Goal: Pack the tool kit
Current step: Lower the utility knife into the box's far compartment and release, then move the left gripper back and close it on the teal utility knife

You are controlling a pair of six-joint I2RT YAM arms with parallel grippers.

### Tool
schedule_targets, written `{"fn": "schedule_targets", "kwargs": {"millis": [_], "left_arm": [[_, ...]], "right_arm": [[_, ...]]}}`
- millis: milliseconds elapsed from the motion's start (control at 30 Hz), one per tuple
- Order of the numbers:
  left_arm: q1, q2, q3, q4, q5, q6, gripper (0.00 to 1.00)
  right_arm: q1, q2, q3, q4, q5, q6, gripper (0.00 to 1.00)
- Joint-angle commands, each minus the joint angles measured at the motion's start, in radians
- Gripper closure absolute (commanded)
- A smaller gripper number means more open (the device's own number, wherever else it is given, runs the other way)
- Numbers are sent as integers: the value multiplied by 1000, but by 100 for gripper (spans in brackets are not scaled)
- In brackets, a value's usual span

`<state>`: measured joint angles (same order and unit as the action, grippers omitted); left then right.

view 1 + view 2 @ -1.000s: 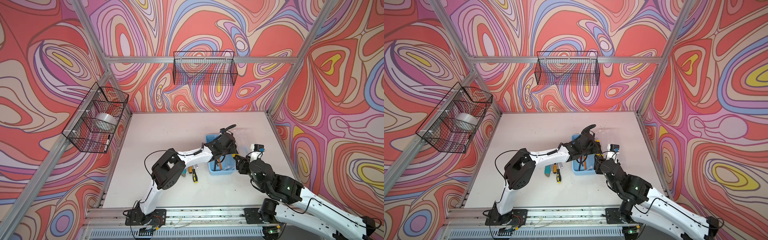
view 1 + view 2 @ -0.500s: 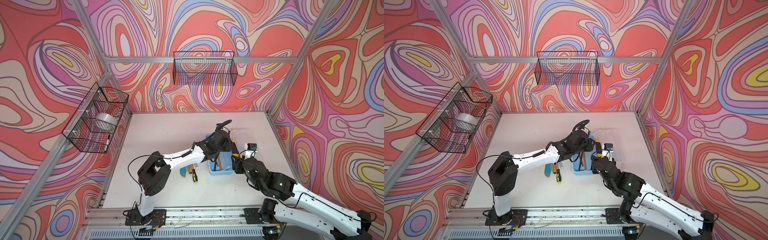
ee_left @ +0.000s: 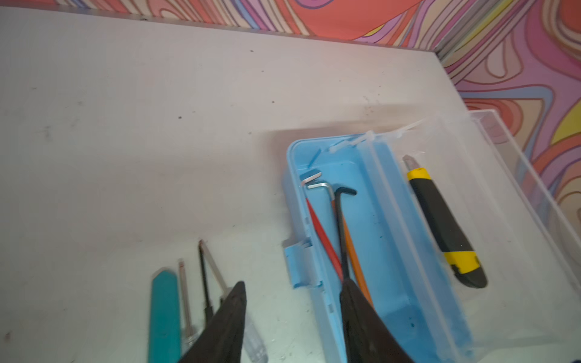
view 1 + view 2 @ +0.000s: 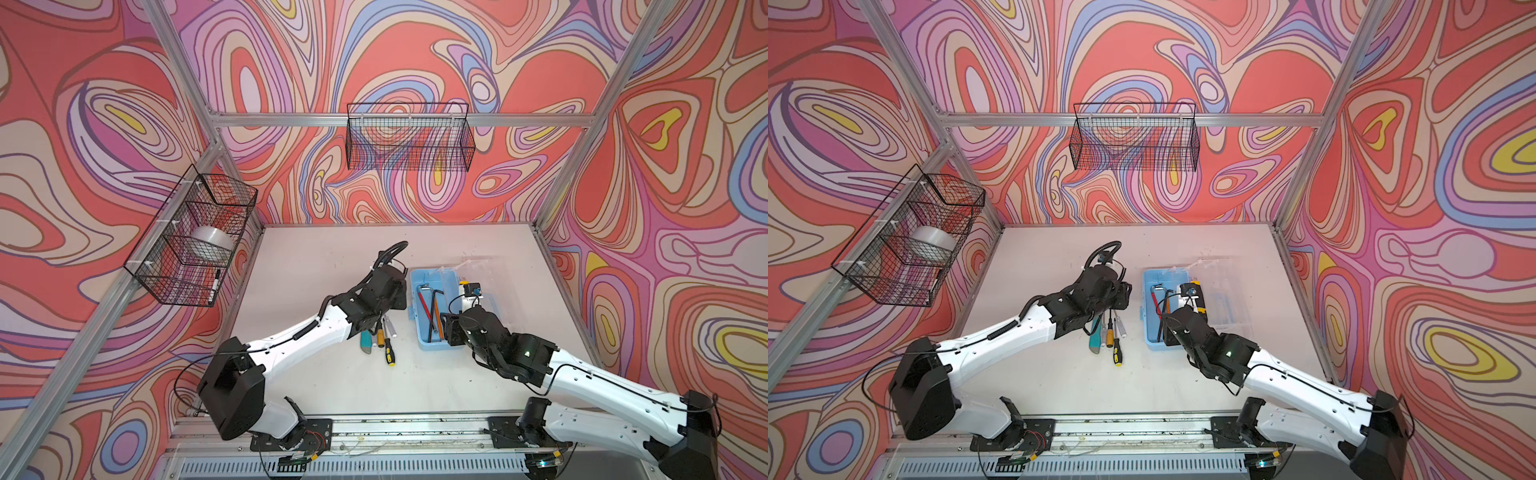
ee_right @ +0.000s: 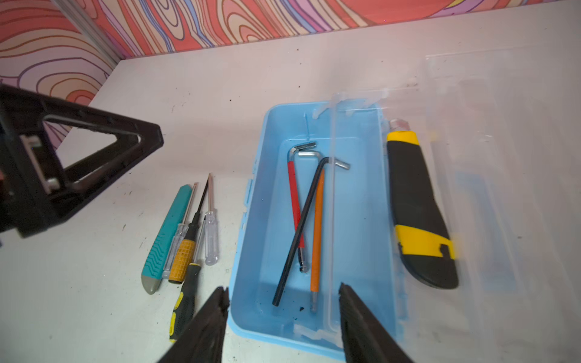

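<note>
The tool kit's light-blue box point(image 5: 355, 220) lies open on the white table in both top views point(image 4: 444, 278), its clear lid point(image 3: 509, 220) folded out flat beside it. Red, orange and black hex keys point(image 5: 294, 201) lie inside. A yellow-and-black utility knife point(image 5: 415, 201) rests on the lid. Left of the box lie a teal utility knife point(image 5: 163, 235) and several screwdrivers point(image 5: 184, 254). My left gripper point(image 3: 293, 284) hangs open and empty over the box's left wall and the screwdrivers. My right gripper point(image 5: 283, 287) is open and empty above the box's near end.
A black wire basket point(image 4: 409, 137) hangs on the back wall. Another basket point(image 4: 191, 237) on the left wall holds a tape roll point(image 4: 210, 241) and a marker. Aluminium frame posts border the table on its left and right sides.
My left gripper has drawn back leftward from over the box to its left edge. My right gripper has moved left from beside the box to above its near end.
</note>
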<state>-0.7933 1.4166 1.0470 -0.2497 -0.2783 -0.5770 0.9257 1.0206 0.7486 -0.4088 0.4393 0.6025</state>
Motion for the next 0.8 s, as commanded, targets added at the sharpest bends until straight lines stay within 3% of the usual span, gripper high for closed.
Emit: {"fn": "schedule_targets", "kwargs": {"millis": [0,100,267,567,767], "left_arm": [[8,-81,-55,-139,-134,30,51],[36,-123,-125,-164,-162,29,51],[124,-120,-195,-151,-70,42,48],[145,56,-211,-52,63,75,45],[146,142,-211,-28,80,52,46]], "right_arm": [[11,82,20,104,-99,2,41],[19,156,14,172,-139,11,41],[28,242,26,227,-168,18,38],[29,269,23,236,-168,27,38],[29,271,8,240,-167,42,38]]}}
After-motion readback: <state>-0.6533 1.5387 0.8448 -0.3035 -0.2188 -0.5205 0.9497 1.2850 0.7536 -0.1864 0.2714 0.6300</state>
